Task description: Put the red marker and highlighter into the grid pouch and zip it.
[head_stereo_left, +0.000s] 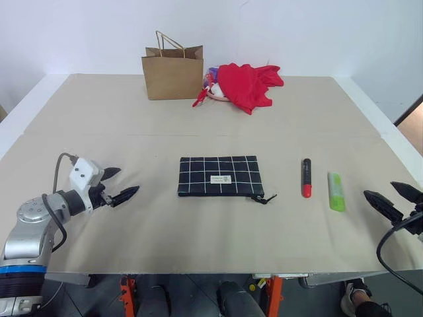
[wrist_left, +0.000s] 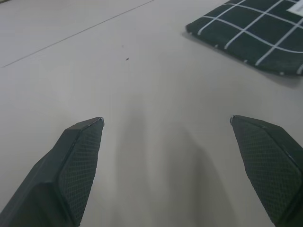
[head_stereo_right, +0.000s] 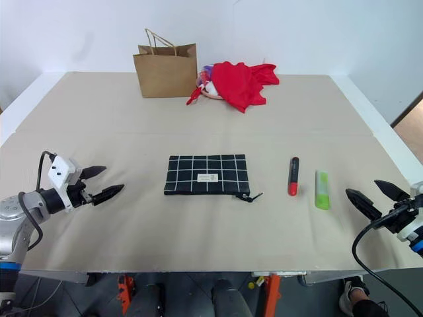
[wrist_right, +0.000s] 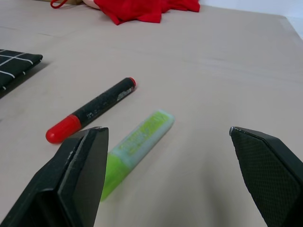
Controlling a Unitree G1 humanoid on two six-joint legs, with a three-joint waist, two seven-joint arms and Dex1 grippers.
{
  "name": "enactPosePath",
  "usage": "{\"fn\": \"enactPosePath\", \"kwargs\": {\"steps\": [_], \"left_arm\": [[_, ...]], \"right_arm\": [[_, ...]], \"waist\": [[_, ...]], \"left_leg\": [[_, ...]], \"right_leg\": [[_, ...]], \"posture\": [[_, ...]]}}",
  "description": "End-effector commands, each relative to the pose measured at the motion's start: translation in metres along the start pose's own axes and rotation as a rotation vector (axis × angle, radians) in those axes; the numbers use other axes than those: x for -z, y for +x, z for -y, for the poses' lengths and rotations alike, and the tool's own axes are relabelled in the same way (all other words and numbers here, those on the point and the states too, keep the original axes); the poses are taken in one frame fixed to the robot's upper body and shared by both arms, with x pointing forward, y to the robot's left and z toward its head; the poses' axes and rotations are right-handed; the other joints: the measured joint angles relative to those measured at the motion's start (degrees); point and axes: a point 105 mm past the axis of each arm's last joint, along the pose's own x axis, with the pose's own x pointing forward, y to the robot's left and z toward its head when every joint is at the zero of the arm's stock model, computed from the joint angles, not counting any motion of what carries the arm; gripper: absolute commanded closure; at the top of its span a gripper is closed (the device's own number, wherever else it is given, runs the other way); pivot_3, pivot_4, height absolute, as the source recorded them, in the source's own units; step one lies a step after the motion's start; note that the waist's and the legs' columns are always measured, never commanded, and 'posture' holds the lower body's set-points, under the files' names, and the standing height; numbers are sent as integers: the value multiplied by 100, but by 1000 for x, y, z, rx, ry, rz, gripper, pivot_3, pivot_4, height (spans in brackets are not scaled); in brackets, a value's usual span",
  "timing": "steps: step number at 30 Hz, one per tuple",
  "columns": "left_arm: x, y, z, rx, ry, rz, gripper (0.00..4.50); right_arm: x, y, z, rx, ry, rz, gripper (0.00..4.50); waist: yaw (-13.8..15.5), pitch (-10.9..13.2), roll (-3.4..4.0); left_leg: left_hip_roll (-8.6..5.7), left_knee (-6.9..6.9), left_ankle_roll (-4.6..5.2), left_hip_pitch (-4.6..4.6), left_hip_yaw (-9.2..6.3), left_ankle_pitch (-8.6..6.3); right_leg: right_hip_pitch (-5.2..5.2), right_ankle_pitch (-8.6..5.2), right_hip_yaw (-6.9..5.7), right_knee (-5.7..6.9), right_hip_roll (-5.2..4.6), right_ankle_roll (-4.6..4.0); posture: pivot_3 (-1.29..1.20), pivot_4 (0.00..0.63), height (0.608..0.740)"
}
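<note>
A grid pouch (head_stereo_left: 220, 176) lies flat mid-counter (head_stereo_left: 198, 125). The red marker (head_stereo_left: 306, 177) and highlighter (head_stereo_left: 336, 191) lie side by side nearer the right edge. Left gripper (head_stereo_left: 120, 184) and right gripper (head_stereo_left: 392, 199) hover wide open, empty.

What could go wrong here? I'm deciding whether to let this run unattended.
The slim black red-ended marker and the chunky light-green highlighter lie close side by side, so the open right gripper may nudge one while taking the other. The flat black grid-lined fabric pouch looks zipped shut, and may slide when opened.
</note>
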Motion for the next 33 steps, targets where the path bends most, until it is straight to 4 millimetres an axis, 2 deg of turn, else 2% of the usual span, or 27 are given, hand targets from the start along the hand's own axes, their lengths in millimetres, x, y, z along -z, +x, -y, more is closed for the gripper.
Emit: {"fn": "enactPosePath", "kwargs": {"steps": [1, 3, 6, 9, 10, 12, 14, 15, 17, 18, 20, 24, 26, 33], "left_arm": [[-15, -3, -2, 14, 64, 32, 90], [-18, 1, 1, 43, 86, 37, 90], [-21, 12, 16, 124, 147, 46, 90], [-22, 31, 43, 249, 171, 68, 90], [-21, 37, 50, 281, 174, 75, 33], [-19, 44, 59, 327, 183, 76, 0], [-17, 49, 67, 372, 201, 75, 0], [-17, 53, 72, 403, 211, 76, 0], [-18, 60, 79, 446, 236, 82, 0], [-19, 62, 81, 458, 242, 88, 0], [-22, 66, 81, 468, 248, 96, 0], [-24, 74, 84, 511, 290, 88, 0], [-20, 76, 84, 531, 326, 71, 0], [-10, 80, 79, 572, 388, 24, 0]], "right_arm": [[-16, 2, -1, -10, -50, 29, 104], [-22, 10, -12, -66, -49, 45, 104], [-31, 38, -50, -203, -36, 73, 104], [-38, 85, -107, -339, 0, 132, 104], [-40, 99, -120, -344, 14, 157, 328], [-41, 119, -132, -325, 58, 177, 894], [-39, 133, -141, -318, 77, 181, 1663], [-37, 144, -151, -325, 85, 183, 2280], [-31, 160, -171, -346, 93, 174, 3168], [-29, 164, -179, -363, 85, 166, 3684], [-25, 167, -187, -377, 66, 162, 4427], [-1, 173, -205, -398, 29, 91, 4427], [7, 173, -207, -386, 22, 71, 4427], [8, 175, -202, -356, -3, 85, 4427]], "waist": [[0, 0, 0], [-1, 1, 1], [-6, 1, 1], [-15, 0, 2], [-15, 0, 3], [-15, 4, 8], [17, 10, 20], [43, 11, 20], [66, 11, 21], [77, 11, 21], [88, 11, 21], [132, 11, 24], [133, 10, 25], [130, 9, 24]], "left_leg": [[0, 0, 0, 0, 0, 0], [0, 0, 0, 0, 1, 0], [1, 0, 0, 2, 0, 0], [2, 2, 0, 5, 0, 1], [3, 4, 0, 7, -2, 1], [3, 4, 0, 7, -2, 3], [-1, 4, -13, -9, -13, 15], [-1, 3, -13, -20, -19, 15], [-5, 2, -15, -32, -34, 14], [-5, 0, -14, -33, -38, 13], [-5, -7, -13, -39, -53, 12], [-5, -9, -7, -48, -65, 8], [-5, -8, -7, -47, -67, 8], [-5, -4, -11, -26, -69, 11]], "right_leg": [[0, 0, 0, 0, 0, 0], [-1, 0, 1, 0, 0, 0], [-1, 2, 0, 1, 1, -3], [1, 6, -1, 2, 1, -6], [2, 8, -3, 2, 2, -6], [1, 14, -4, 2, 2, -8], [-7, 23, -8, 3, 2, 11], [-13, 21, -12, 3, 2, 12], [-14, 16, -28, 1, 1, -3], [-15, 15, -32, 1, 1, -9], [-17, 16, -47, 2, 2, -29], [-20, 9, -62, 6, 2, -38], [-19, 10, -64, 7, 2, -39], [4, 7, -66, 8, 3, -26]], "posture": [[0, 150, 740], [0, 150, 740], [0, 150, 740], [0, 150, 740], [0, 150, 740], [0, 150, 740], [0, 150, 740], [0, 150, 740], [0, 150, 740], [0, 150, 740], [0, 150, 740], [0, 150, 740], [0, 150, 740], [0, 150, 740]]}}
